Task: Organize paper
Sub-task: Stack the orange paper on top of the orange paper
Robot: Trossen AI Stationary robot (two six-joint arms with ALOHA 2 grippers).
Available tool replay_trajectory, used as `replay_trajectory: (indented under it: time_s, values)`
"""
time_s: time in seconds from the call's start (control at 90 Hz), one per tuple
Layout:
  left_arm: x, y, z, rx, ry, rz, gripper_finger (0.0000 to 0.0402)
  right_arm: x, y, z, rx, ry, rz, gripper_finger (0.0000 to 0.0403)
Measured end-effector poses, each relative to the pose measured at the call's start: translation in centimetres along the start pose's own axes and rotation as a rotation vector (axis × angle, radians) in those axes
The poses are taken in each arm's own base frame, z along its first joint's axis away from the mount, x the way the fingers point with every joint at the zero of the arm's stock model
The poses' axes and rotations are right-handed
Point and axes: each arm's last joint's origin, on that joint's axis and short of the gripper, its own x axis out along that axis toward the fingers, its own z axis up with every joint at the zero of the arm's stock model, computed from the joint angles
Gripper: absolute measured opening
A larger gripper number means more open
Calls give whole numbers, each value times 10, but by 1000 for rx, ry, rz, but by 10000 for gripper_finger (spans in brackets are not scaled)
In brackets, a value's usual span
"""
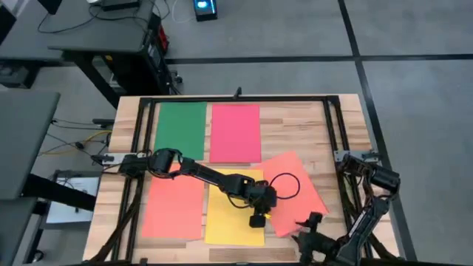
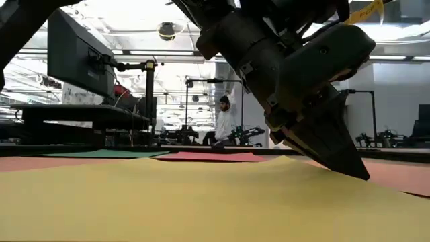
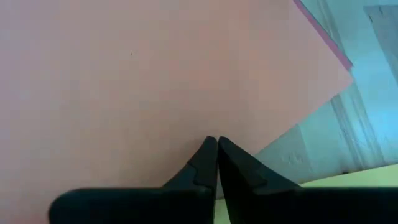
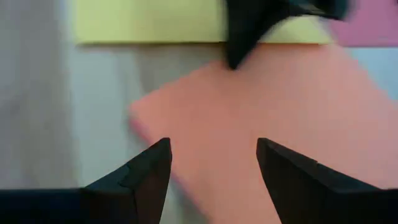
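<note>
Yellow sheet (image 1: 230,218) beneath left tool (image 1: 258,219), skewed orange sheet (image 1: 299,193) touching tool tips

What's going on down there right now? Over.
Left tool shut, tip down at the crooked orange sheet beside the yellow sheet. Right tool open, hovering at that sheet's near corner. Four sheets lie squared. Nothing in the way.

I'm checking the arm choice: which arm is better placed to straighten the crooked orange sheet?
Probably the left: its gripper, fingers shut, already meets the skewed orange sheet. The right gripper hovers open at its corner.
</note>
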Motion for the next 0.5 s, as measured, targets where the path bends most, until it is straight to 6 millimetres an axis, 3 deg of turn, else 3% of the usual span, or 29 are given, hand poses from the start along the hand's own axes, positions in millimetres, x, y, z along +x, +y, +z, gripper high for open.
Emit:
replay_trajectory:
  time_s: [0.222, 0.5]
  values:
    - [0, 0, 1, 8, -7, -1, 0, 17, 10, 24, -86, -19, 118, 223]
    - [0, 0, 1, 7, -9, -1, 0, 53, 9, 27, -76, 97, 124, 250]
